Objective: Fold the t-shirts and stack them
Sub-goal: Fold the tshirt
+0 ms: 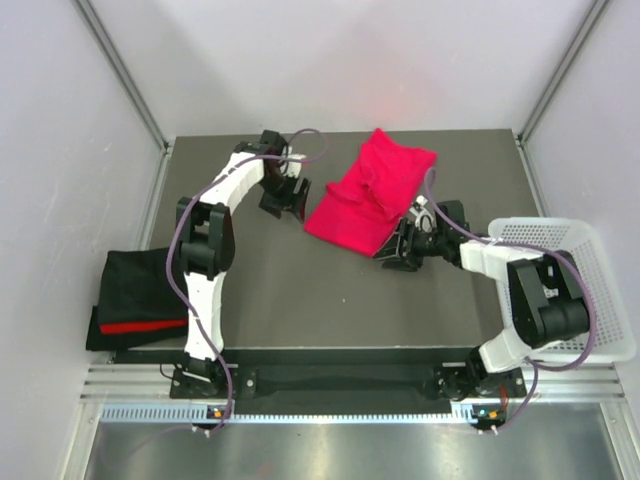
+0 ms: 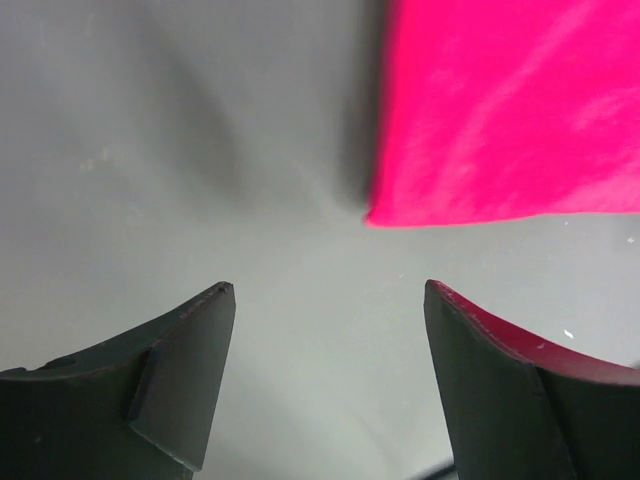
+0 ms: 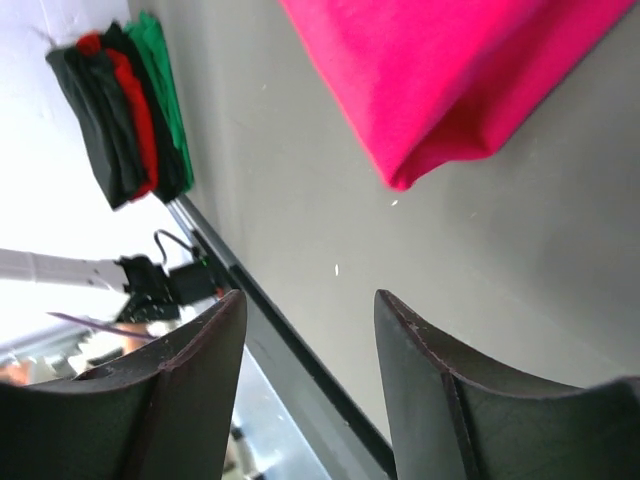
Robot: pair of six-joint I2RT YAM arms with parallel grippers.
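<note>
A bright magenta-red t-shirt (image 1: pixel 372 192) lies folded on the dark table, toward the back middle. My left gripper (image 1: pixel 288 205) hovers just left of its left edge, open, with nothing between its fingers; in the left wrist view the t-shirt (image 2: pixel 510 110) fills the upper right, beyond the gripper (image 2: pixel 330 290). My right gripper (image 1: pixel 393 252) sits at the shirt's near right corner, open and empty. In the right wrist view the t-shirt's corner (image 3: pixel 450 80) is ahead of the gripper (image 3: pixel 310 297). A pile of folded black, red and green t-shirts (image 1: pixel 135 295) (image 3: pixel 125 110) rests at the table's left edge.
A white mesh basket (image 1: pixel 590 290) stands at the table's right edge beside the right arm. The table's metal front rail (image 1: pixel 330 385) runs along the near side. Grey walls enclose the back and both sides.
</note>
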